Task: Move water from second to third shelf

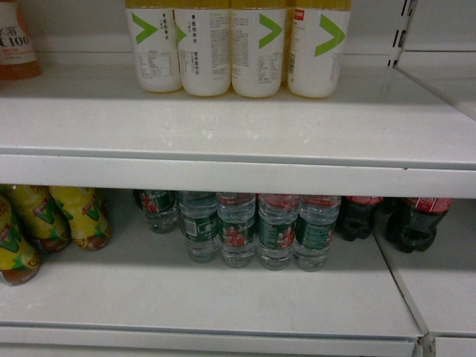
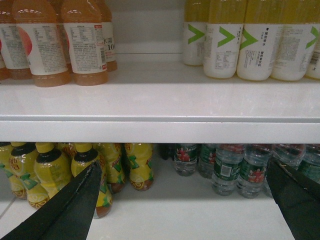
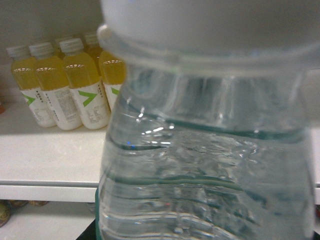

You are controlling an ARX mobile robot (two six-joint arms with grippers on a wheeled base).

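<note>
Filling most of the right wrist view was a clear ribbed water bottle (image 3: 205, 165), very close to the cam, w/ the upper shelf (image 3: 45, 165) and yellow drink bottles (image 3: 75, 85) behind it. Right gripper itself wasn't visible, so can't tell its grip. Left gripper (image 2: 185, 200) was spread wide, holding nothing, in front of the lower shelf (image 2: 190, 215), where more water bottles (image 2: 240, 170) stood beside yellow-labelled bottles (image 2: 60, 172).

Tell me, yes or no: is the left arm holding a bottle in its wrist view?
No. The left fingers stand wide apart with only open shelf space between them, and the water bottles sit untouched behind.
</note>
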